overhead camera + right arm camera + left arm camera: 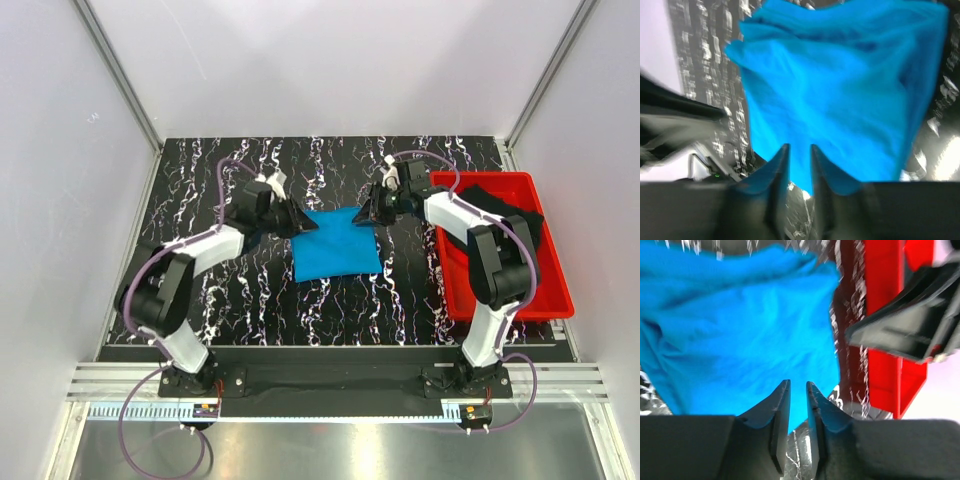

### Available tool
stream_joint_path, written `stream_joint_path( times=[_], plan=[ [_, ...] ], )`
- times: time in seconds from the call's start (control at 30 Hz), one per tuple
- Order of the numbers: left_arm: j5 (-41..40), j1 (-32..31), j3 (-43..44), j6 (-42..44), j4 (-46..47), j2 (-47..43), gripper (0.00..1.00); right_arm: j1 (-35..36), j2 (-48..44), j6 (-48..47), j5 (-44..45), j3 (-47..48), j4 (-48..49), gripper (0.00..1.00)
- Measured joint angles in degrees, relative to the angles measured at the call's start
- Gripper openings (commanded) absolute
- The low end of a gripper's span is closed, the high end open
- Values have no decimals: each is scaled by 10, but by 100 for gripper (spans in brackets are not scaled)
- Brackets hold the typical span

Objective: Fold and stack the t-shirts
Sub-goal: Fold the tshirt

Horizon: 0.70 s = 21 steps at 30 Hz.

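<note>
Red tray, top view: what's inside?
A black t-shirt lies bunched at the far end of the red tray; the near end shows bare red floor. The right arm crosses over it, hiding part of the shirt. Whatever is under the shirt is covered.

On your worktop (pixel 330 310): folded t-shirt (pixel 335 248) at centre, left fingers (pixel 779 412) and right fingers (pixel 776 172) at its far corners; tray (pixel 556 300) at right, second t-shirt (pixel 508 205) inside.

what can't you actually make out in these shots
black t-shirt: top view, largely covered by the right arm in the red tray; folded or not, unclear.
blue t-shirt: its far corners sit under the left gripper and right gripper in the top view.
Right wrist view: blur hides the shirt's fold layers.
Left wrist view: tray cut off at the edge.
</note>
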Motion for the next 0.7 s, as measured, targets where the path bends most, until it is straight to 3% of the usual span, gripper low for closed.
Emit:
stream_joint_path(
  times=[0.23,0.7],
  plan=[
    [35,-1,-3,-46,91,106,20,0,87,39,-53,5,97,13],
    [40,32,51,-78,180,213,20,-11,191,50,-69,92,165,11]
  ],
)
